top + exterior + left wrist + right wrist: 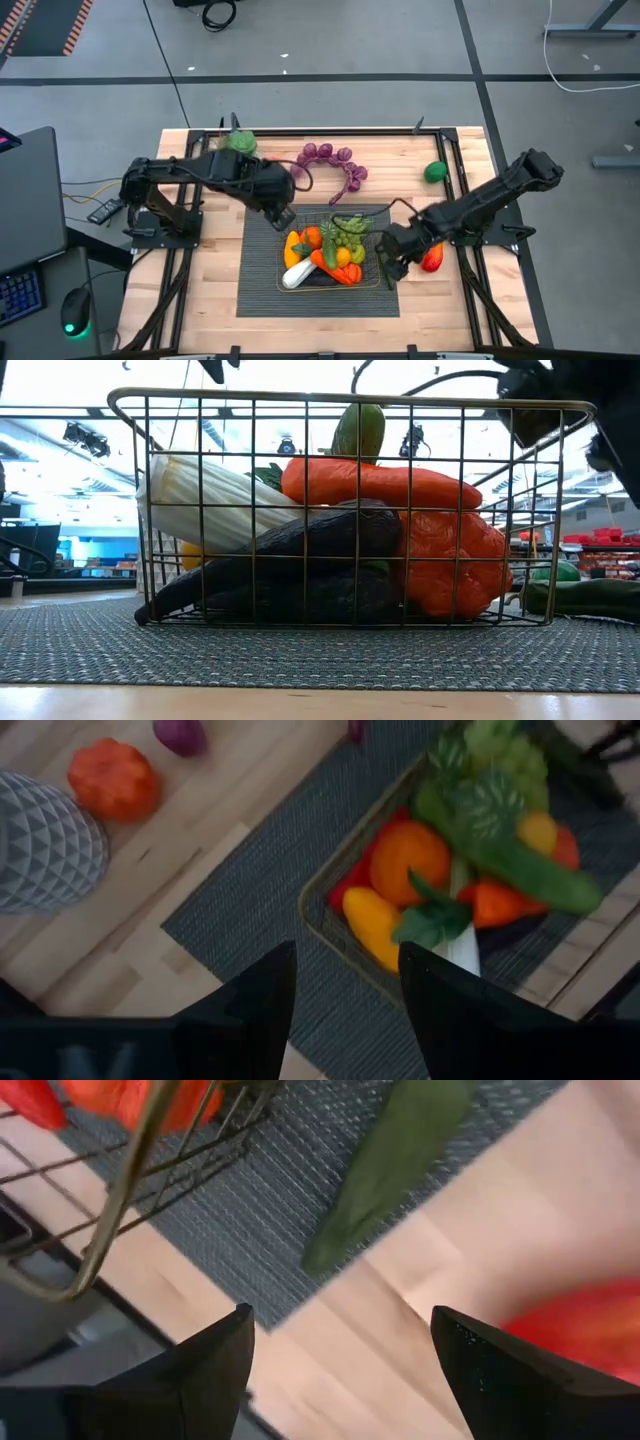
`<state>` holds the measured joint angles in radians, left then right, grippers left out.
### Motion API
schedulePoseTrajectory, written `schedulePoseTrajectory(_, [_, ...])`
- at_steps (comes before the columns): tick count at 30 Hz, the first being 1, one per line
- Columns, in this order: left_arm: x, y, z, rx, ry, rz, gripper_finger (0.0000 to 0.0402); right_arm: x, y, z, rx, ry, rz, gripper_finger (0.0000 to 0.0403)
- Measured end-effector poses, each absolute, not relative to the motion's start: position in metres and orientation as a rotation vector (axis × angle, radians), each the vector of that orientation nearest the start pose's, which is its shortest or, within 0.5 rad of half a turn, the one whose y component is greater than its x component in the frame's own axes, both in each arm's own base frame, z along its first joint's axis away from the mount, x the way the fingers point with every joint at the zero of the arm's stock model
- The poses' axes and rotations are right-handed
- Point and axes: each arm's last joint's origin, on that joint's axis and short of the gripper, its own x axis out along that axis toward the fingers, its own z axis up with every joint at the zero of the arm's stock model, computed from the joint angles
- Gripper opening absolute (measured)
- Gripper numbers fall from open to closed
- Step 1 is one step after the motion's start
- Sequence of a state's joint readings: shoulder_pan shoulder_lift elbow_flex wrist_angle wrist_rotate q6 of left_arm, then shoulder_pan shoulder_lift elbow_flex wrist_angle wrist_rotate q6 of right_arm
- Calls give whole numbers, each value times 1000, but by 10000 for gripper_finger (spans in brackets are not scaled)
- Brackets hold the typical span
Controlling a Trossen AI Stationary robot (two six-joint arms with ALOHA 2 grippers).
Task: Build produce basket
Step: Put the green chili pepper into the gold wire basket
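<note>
One basket (380,262); one mat (258,290); one leek (298,274); two arms.

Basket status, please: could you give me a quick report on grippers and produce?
Left gripper open, empty, above the mat by the basket. Right gripper open, empty, near the red pepper. Basket piled; purple onions, green pepper outside.

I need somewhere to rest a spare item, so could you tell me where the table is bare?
Bare wood runs along the near edge, in front of the dark mat, and on the left between the mat and the left arm's base. It is crowded around the basket, by the right hand, and at the far side near the purple onions.
</note>
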<state>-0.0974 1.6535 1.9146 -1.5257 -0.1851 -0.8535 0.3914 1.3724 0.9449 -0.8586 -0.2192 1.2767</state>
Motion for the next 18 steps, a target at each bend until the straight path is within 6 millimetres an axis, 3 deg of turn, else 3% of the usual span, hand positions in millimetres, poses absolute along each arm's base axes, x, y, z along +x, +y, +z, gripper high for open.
schedulePoseTrajectory(5, [290,-35,393,-532,1148,571,185,214,114,202,932,1286,-457,306])
schedulePoseTrajectory(9, [289,-41,393,-543,1150,570,185,202,121,188,824,1193,-522,306])
schedulePoseTrajectory(18, [288,-49,393,-659,1163,574,183,189,126,155,777,1044,-480,306])
